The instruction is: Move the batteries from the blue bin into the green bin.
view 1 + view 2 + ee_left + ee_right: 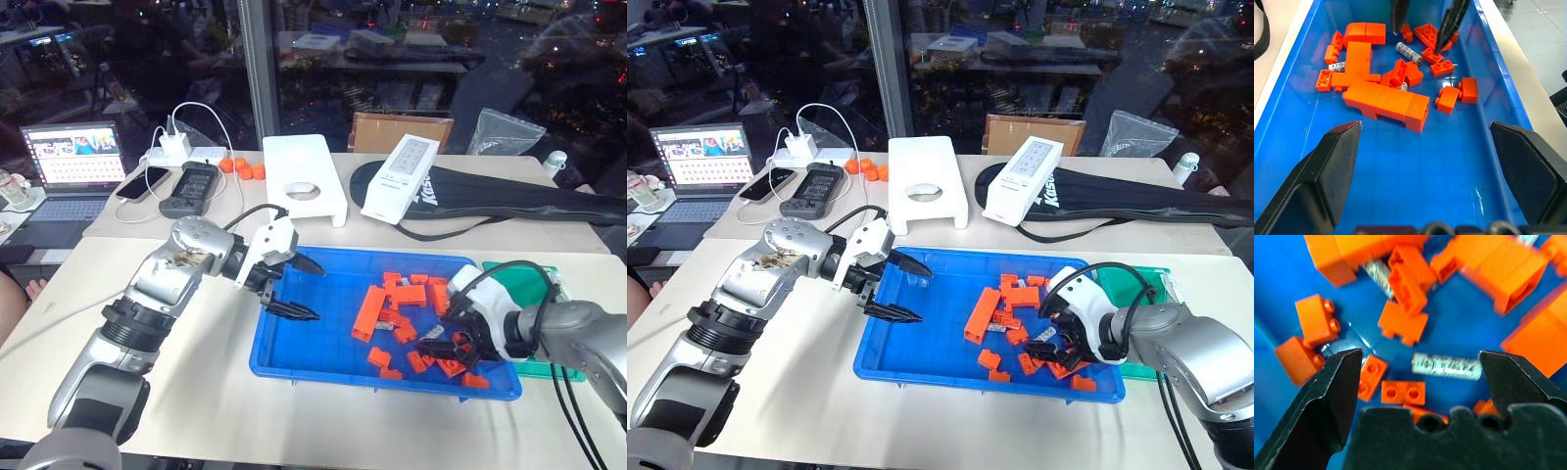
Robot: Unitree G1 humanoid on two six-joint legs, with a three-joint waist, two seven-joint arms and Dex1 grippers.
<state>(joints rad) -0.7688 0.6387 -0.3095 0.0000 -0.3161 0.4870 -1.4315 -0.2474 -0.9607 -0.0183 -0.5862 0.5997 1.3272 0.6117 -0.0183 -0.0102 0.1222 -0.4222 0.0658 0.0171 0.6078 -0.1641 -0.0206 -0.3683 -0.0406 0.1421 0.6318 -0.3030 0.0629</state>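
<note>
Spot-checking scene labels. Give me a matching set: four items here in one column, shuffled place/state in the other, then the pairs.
Column 1:
1. left gripper
2. right gripper
3. green bin
4. laptop

Column 2:
A. open, low over the orange blocks with a battery between its fingers
B. on the far table, screen lit
C. open, over the bare end of the blue bin
D. beside the blue bin, behind the right arm

Pairs: 1-C, 2-A, 3-D, 4-B
</note>
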